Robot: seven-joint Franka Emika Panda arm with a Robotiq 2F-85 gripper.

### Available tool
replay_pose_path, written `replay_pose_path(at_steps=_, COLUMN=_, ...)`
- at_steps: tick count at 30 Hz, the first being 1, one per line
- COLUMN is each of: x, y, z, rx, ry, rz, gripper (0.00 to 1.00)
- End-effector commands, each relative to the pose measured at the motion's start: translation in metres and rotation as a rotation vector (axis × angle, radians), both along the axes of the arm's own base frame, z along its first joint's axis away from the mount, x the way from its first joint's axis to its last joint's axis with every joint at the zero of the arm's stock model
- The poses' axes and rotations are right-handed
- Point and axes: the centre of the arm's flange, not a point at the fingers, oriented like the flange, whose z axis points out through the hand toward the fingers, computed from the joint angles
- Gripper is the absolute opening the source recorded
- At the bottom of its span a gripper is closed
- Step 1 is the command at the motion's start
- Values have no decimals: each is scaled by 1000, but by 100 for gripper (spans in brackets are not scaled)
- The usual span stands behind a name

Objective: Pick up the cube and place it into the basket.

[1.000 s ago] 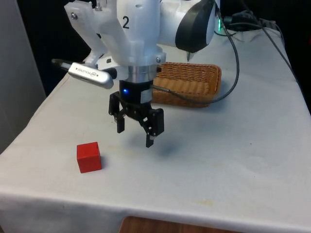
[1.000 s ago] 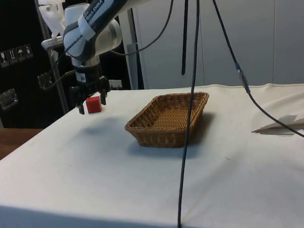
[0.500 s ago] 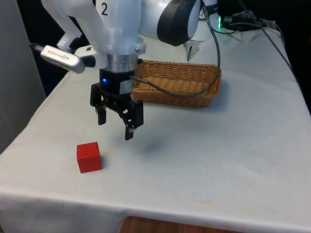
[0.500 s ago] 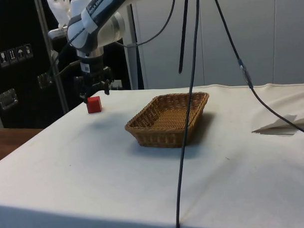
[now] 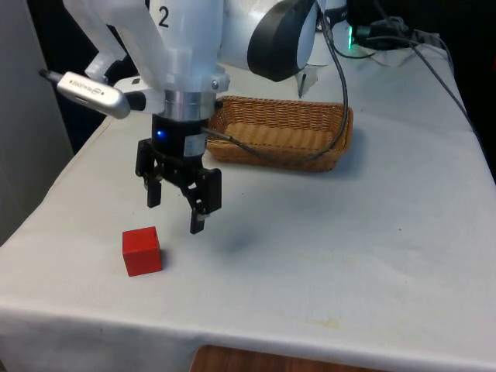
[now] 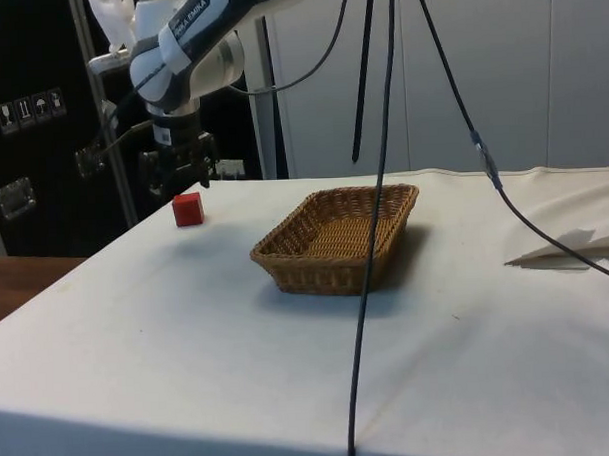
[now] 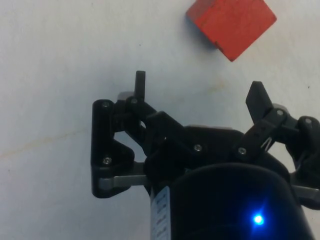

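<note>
- The cube (image 5: 142, 250) is red, matte and sharp-edged. It sits flat on the counter (image 5: 349, 232) near the front corner at the front view's left, with nothing touching it. In the side view the cube (image 6: 188, 209) stands at the far end of the cloth, well apart from the basket (image 6: 337, 237).
- The gripper (image 5: 174, 213) hangs above the cloth just beside the cube, toward the front view's right. Its jaws are spread wide and hold nothing. In the wrist view the two black fingers (image 7: 140, 84) point down at bare cloth, and the cube (image 7: 231, 22) lies off to one side of the gap, not between them.
- The basket (image 5: 283, 133) is a shallow rectangular tray of light brown woven wicker with flared walls. It rests further back on the counter.
- The counter is draped in a white cloth with soft creases and a few faint marks. A wooden edge (image 5: 232, 360) shows under its front hem.
- Black cables (image 6: 378, 185) hang down across the side view in front of the basket.
- Dark cabinets (image 6: 30, 117) and pale wall panels (image 6: 499, 71) stand behind the counter in the side view.
</note>
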Motion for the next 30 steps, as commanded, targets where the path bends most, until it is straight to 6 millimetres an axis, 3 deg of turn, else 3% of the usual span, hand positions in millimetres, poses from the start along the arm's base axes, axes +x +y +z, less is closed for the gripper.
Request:
replay_pose_path(at_steps=1, x=3, y=-1, z=-1, rx=1, ry=-4, rz=-8, gripper=100)
replay_pose_path(at_steps=12, x=8, y=1, z=-9, rx=-14, ry=-18, rz=-46, gripper=100)
replay_pose_path(at_steps=23, x=6, y=1, z=-32, rx=-12, ry=-15, rz=-141, gripper=100)
replay_pose_path(at_steps=30, x=6, y=2, z=-30, rx=-11, ry=-19, rz=-140, gripper=100)
